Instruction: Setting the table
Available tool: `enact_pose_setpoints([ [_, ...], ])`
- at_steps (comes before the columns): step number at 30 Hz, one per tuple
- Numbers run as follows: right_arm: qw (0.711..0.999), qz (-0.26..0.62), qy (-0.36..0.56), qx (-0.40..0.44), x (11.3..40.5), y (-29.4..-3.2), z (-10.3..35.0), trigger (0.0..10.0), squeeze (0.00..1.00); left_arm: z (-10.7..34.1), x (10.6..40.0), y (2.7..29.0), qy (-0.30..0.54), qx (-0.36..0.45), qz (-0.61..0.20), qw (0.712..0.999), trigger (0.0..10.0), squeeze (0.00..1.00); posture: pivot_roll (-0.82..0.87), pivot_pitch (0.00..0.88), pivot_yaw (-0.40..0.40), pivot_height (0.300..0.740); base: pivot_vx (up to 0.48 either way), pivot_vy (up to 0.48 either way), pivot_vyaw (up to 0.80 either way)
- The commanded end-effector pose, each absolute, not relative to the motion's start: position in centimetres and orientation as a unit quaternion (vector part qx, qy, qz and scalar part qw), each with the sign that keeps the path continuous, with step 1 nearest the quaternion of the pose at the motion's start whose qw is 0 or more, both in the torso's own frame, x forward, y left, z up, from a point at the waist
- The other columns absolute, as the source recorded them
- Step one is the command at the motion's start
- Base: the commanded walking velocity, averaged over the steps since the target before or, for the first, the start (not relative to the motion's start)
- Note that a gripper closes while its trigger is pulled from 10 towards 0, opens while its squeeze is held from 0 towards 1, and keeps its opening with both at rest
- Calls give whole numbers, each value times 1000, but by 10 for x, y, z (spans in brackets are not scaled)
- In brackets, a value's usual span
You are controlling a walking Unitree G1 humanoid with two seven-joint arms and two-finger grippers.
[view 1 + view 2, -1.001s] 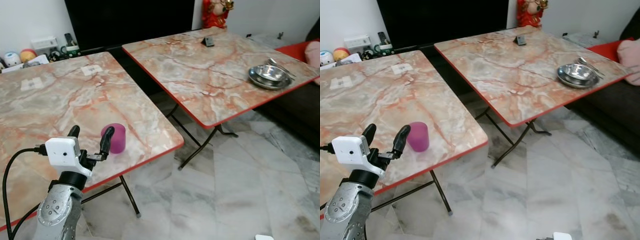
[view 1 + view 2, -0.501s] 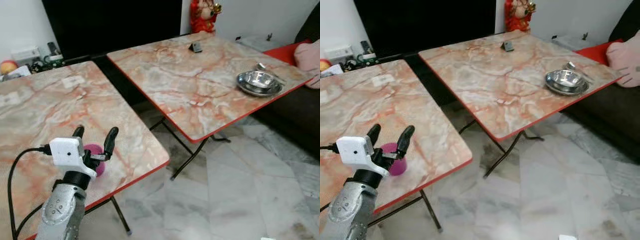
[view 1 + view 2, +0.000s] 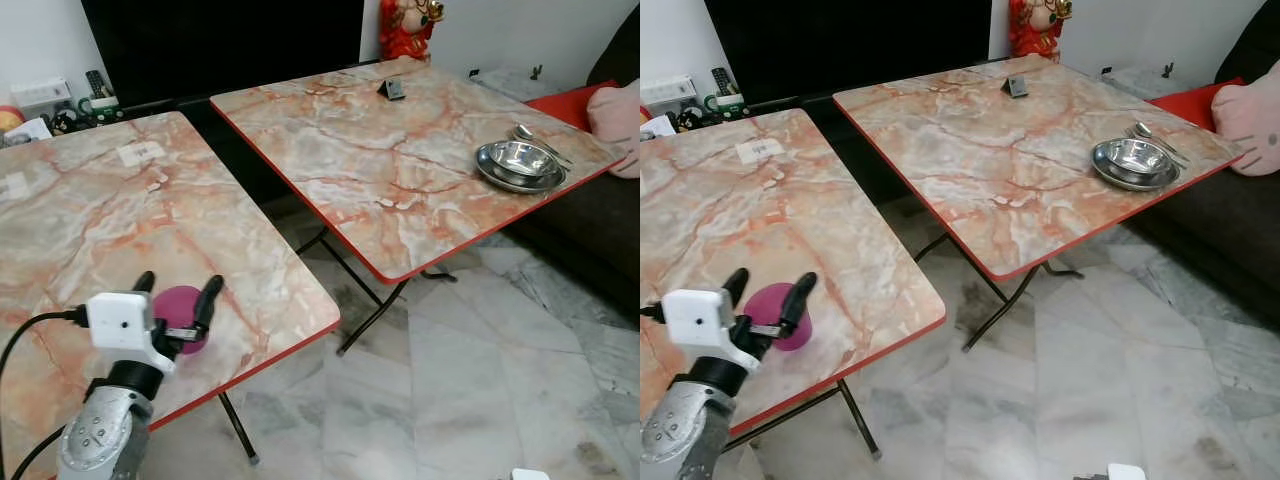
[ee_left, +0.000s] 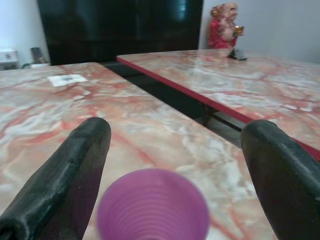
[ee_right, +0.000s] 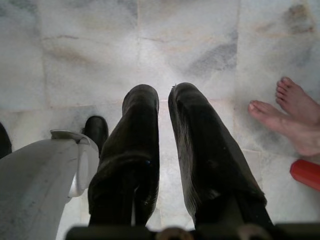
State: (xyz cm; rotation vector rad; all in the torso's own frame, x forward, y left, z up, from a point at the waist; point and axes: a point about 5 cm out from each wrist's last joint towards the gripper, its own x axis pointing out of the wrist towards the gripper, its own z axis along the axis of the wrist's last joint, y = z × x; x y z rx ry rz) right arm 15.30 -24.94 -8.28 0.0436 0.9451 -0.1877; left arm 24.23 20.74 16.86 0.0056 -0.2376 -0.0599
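Left pincer (image 3: 176,303) spread wide above purple cup (image 3: 180,305) on near bench (image 3: 100,220).
Fingers above cup, not touching; right pincer (image 5: 162,107) hangs over floor, nearly closed.

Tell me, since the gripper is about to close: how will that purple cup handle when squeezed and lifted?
The cup looks like thin ribbed plastic, so probably light and apt to flex. It stands upright, open and seemingly empty below the left gripper fingers; a nudge may tip it.

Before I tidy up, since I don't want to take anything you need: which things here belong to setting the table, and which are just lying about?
For the job:
- purple cup, below the open left gripper fingers
- steel bowl
- spoon

Lying about:
- red figurine
- small dark object
- paper label
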Motion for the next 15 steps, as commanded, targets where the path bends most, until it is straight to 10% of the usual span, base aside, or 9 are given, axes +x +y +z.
enact_pose_setpoints([
  [1, 884, -95, 458, 23, 150, -251, -84, 10000, 0, 171, 241, 208, -127, 1, -28, 992, 10000, 0, 108, 119, -44, 740, 0, 0, 0],
  [15, 884, -92, 458, 18, 151, -251, -83, 10000, 0, 153, 223, 228, -83, 27, -5, 996, 10000, 0, 114, 120, -45, 740, 0, 0, 0],
])
